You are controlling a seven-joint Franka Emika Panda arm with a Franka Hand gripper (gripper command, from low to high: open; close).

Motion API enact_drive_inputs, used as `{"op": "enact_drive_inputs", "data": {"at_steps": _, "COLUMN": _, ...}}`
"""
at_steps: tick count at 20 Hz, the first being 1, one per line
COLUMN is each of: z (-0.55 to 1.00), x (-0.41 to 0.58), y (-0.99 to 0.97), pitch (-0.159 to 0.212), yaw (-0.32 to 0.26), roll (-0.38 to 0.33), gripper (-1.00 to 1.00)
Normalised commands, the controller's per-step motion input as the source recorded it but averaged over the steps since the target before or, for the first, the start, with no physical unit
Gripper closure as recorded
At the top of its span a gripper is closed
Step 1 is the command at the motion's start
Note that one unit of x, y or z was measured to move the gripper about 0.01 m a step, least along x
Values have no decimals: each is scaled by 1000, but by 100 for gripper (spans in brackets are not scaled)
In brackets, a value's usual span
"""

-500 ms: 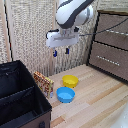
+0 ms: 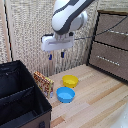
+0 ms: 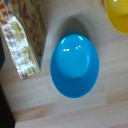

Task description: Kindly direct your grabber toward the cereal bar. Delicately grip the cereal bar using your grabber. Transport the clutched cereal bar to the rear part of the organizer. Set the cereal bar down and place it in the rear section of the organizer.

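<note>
Cereal bar is standing beside the organizer outer wall, w/ a blue bowl just right of it and a yellow bowl beyond. Grabber is hovering well above them, fingers apart, holding nothing. Wooden cabinet is sitting at far right.

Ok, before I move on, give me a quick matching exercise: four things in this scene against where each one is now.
Things:
1. cereal bar
2. blue bowl
3. yellow bowl
4. grabber

Places:
A. in the air above the table, holding nothing
B. beside the organizer's outer wall
C. near the wall, behind the blue bowl
D. nearest the table's front edge

Pairs: 1-B, 2-D, 3-C, 4-A
</note>
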Motion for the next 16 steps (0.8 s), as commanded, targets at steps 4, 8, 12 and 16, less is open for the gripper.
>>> {"op": "enact_drive_inputs", "data": {"at_steps": 4, "z": -222, "x": 271, "y": 649, "pitch": 0, "yaw": 38, "roll": -117, "gripper": -100}}
{"op": "enact_drive_inputs", "data": {"at_steps": 8, "z": -241, "x": 267, "y": 535, "pitch": 4, "yaw": 121, "roll": -110, "gripper": -100}}
{"op": "enact_drive_inputs", "data": {"at_steps": 12, "z": -256, "x": 370, "y": 270, "pitch": 24, "yaw": 223, "roll": -62, "gripper": -100}}
{"op": "enact_drive_inputs", "data": {"at_steps": 16, "z": -232, "x": 356, "y": 102, "pitch": 16, "yaw": 294, "roll": -30, "gripper": -100}}
